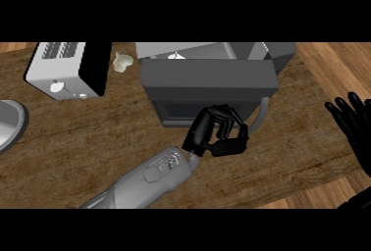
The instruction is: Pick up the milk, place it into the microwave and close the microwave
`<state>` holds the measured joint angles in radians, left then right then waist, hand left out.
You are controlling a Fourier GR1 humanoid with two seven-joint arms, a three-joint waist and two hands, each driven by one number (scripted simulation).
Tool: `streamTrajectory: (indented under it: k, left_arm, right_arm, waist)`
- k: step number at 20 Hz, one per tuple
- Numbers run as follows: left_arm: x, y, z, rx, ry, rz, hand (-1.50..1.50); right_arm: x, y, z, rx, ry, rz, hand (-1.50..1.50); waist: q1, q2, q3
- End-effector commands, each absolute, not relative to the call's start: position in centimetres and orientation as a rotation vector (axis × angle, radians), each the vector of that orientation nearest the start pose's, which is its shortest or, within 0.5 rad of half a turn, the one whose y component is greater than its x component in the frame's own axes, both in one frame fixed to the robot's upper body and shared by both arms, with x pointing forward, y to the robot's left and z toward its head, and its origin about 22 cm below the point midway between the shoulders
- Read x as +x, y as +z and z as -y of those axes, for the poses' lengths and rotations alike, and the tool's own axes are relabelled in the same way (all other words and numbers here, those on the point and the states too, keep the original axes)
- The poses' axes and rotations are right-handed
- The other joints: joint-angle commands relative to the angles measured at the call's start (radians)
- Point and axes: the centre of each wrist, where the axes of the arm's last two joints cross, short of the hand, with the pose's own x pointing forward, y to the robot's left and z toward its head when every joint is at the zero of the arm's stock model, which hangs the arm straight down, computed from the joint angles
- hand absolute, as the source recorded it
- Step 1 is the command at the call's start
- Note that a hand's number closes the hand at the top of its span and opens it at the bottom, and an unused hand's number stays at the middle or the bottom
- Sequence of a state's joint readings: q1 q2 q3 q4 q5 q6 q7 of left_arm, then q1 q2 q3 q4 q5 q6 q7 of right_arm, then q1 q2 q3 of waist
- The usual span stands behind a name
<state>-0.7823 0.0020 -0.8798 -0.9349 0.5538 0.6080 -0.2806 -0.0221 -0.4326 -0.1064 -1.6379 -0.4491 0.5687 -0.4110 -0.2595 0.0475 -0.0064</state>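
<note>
The left hand (217, 130), fingers curled on nothing visible, rests against the microwave (210, 73) door (208, 100). The right hand (355, 125) rests open at the right edge. The white shape inside is possibly the milk (174, 56).

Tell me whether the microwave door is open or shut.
Open: the microwave door stands upright with a gap behind it, and the left hand is at its outer face.

Wooden counter (87, 142); microwave (210, 81); toaster (62, 68)

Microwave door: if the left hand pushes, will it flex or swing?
Probably stiff: the microwave door looks like one solid slab. It likely swings, not slides, hinged on the microwave. The left hand near its handle should get leverage.
</note>
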Motion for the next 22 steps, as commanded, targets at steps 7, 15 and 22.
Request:
streamTrajectory:
  k: [7, 15, 22]
  left_arm:
    - [34.3, 5.1, -0.8, -0.222, -0.147, 1.787, 1.5]
    - [35.4, 5.0, -1.1, -0.211, -0.108, 1.814, 1.5]
    - [35.8, 4.8, -1.4, -0.214, -0.07, 1.828, 1.5]
  right_arm:
    - [24.9, 8.8, 33.8, 0.587, 0.373, 2.06, -1.5]
    - [25.3, 10.8, 33.9, 0.601, 0.415, 2.084, -1.5]
    - [25.6, 12.2, 34.4, 0.602, 0.425, 2.093, -1.5]
  waist:
    - [-0.043, 0.023, -0.003]
    - [-0.078, 0.035, -0.001]
    - [-0.082, 0.04, 0.0]
